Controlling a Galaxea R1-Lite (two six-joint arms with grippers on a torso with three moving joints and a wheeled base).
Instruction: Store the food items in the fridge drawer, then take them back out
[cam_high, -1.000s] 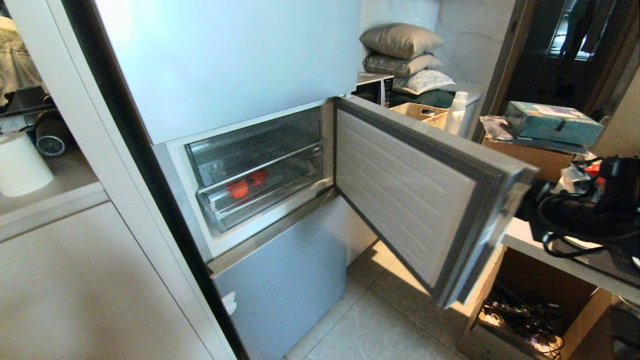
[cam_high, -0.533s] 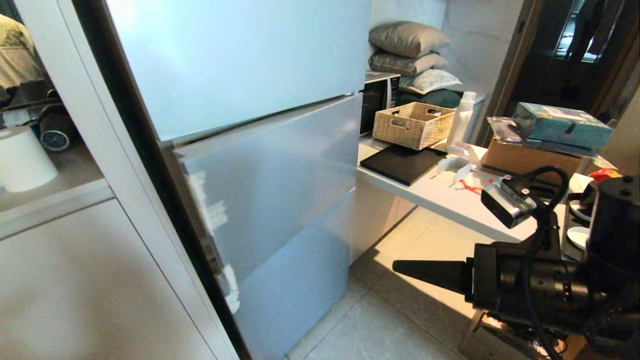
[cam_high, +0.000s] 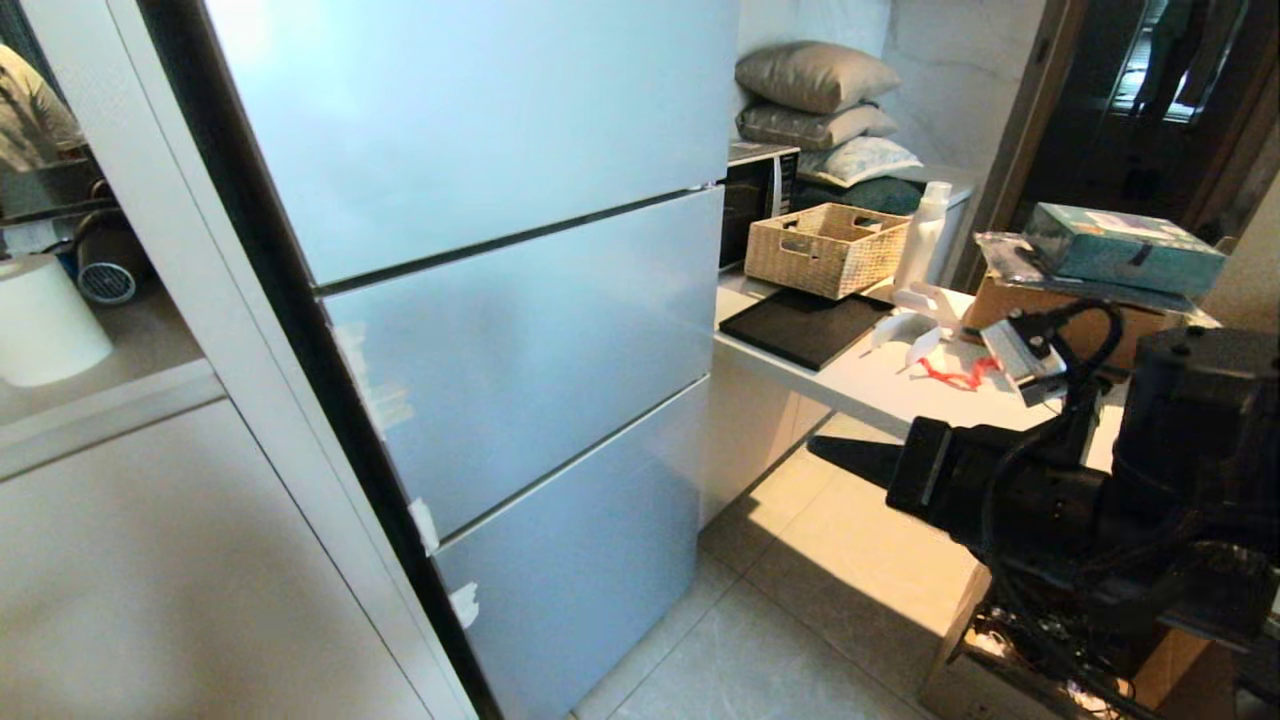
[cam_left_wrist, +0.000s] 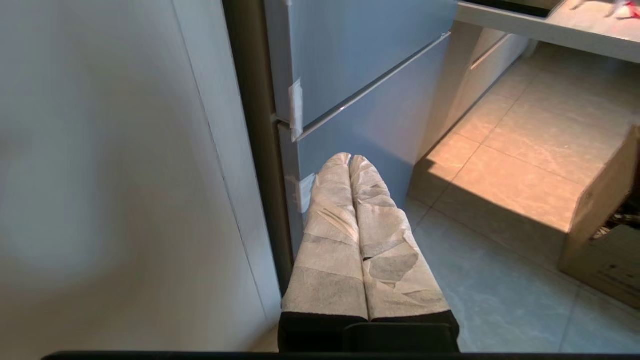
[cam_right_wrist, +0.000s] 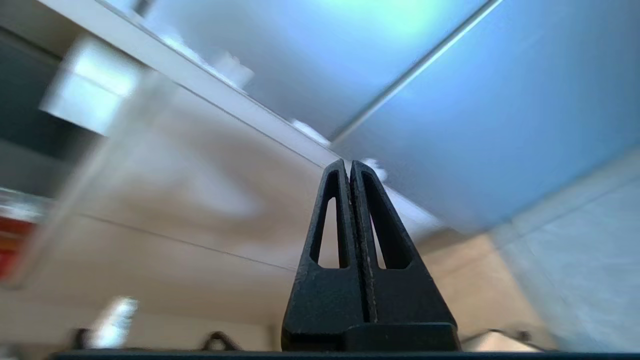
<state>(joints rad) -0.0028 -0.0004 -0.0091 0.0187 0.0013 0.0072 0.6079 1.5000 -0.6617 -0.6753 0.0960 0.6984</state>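
A fridge with three matte silver-blue door panels is seen fully closed, so the drawer and the fruits are hidden behind the panels and cannot be located. The right gripper, black with tapering slotted fingers, is held level above the pale tiled floor, its tips pressed together on nothing and pointed toward the fridge, well apart from it. Behind and above it a white counter is seen, bearing a flat black mat, a woven basket, a white bottle and a brown cardboard box topped by a teal box; soft pillows are stacked farther back. The left gripper, its fingers wrapped in wrinkled grey tape, is closed on nothing and hangs low by the fridge's bottom corner, beside a plain white cabinet wall. Small white tape tabs are stuck along the panels' edge just ahead of it.
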